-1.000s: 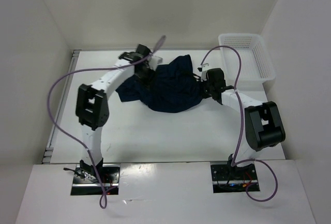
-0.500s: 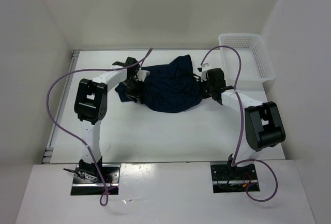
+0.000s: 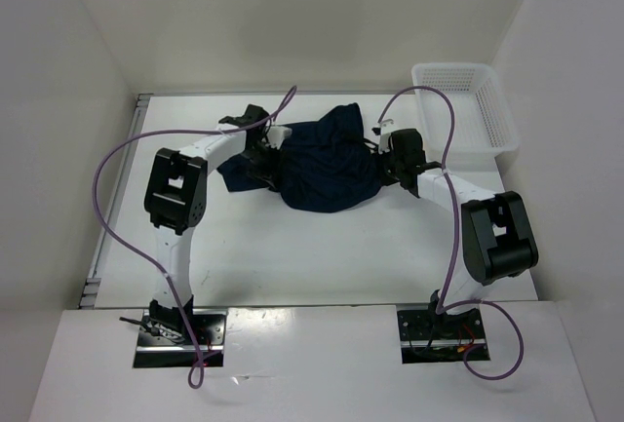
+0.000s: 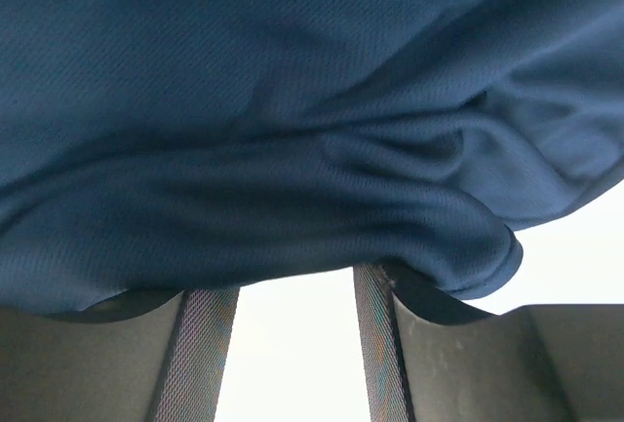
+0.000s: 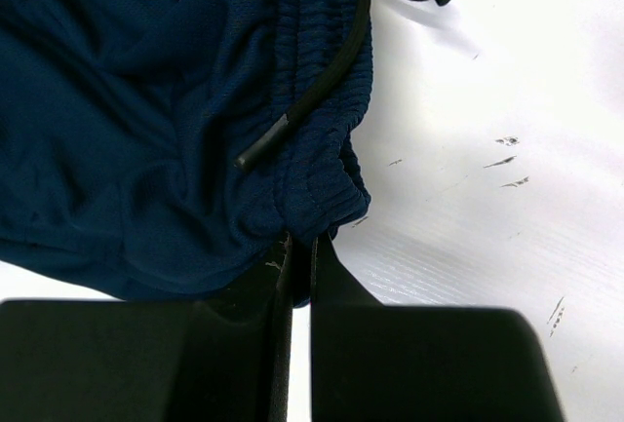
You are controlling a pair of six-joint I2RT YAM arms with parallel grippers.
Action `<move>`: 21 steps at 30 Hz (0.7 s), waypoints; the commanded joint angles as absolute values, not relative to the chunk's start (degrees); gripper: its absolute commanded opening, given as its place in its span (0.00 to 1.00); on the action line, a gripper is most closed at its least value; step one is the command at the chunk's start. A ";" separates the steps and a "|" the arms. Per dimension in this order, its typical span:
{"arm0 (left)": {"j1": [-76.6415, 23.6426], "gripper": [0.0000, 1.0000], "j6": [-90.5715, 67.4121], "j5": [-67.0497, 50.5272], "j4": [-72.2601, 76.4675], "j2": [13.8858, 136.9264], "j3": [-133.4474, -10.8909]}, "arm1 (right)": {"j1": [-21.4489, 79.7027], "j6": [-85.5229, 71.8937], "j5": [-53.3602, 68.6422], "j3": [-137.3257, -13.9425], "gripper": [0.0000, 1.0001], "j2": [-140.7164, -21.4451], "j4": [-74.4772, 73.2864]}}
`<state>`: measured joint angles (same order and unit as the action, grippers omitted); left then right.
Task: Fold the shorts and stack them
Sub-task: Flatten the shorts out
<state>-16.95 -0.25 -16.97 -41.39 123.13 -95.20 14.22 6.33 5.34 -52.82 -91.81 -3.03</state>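
Note:
The dark navy shorts (image 3: 327, 164) lie crumpled in a heap at the middle back of the table. My left gripper (image 3: 263, 156) is at the heap's left edge. In the left wrist view its fingers (image 4: 202, 344) stand apart, with white table between them and navy fabric (image 4: 292, 149) draped over their tips. My right gripper (image 3: 387, 166) is at the heap's right edge. In the right wrist view it (image 5: 300, 247) is shut on the gathered waistband (image 5: 322, 100), beside the black drawstring (image 5: 292, 115).
A white mesh basket (image 3: 490, 115) stands at the back right corner, just beyond the right arm. White walls close in the table on the left, back and right. Purple cables loop over both arms.
My left gripper has come down at the heap's left edge, shifting only slightly sideways. The right gripper and its hold have not moved.

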 commanded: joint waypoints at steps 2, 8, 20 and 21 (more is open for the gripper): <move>-18.37 0.56 0.00 -14.86 -39.11 127.26 -95.80 | 14.15 7.65 5.63 -53.35 0.00 -91.05 -0.35; -18.37 0.05 0.00 -17.05 -41.30 127.98 -98.17 | 14.15 10.28 5.01 -53.35 0.00 -91.05 -0.35; -9.84 0.00 0.00 2.20 -65.90 96.88 -78.05 | 11.08 39.19 19.59 -62.04 0.00 -86.31 -34.34; -9.84 0.00 0.00 2.98 -69.49 95.90 -77.52 | 11.07 40.42 20.38 -62.83 0.00 -86.31 -38.19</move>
<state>-8.73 -0.30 -2.68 -56.34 101.62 -78.87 12.56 32.34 15.66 -58.35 -89.06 -25.39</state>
